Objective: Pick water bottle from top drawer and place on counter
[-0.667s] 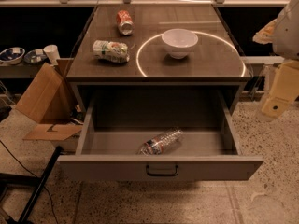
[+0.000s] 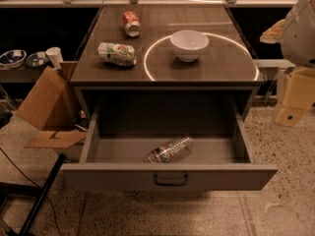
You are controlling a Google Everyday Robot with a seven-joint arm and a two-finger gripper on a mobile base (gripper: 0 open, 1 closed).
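**A:** One question: what moved in the last moment?

**B:** Almost nothing. The gripper (image 2: pixel 291 109) sits at the right edge of the frame, past the right side of the counter (image 2: pixel 206 70) and well apart from the drawer (image 2: pixel 108 177), much where it was a moment ago. It is wide open.

**A:** And the bottle (image 2: pixel 170 150)?

**B:** It lies on its side on the drawer floor, lower centre of the frame, near the front panel and just above the handle (image 2: pixel 171 179). It has not shifted. The drawer stands open.

**A:** So the pick hasn't begun?

**B:** I judge not. The reach down into the drawer is yet to come.

**A:** Where could it land?

**B:** A bowl (image 2: pixel 189 44) sits inside the ring (image 2: pixel 147 63), with a can (image 2: pixel 131 23) and a bag (image 2: pixel 116 53) at upper left. The counter's front right looks a fair spot.
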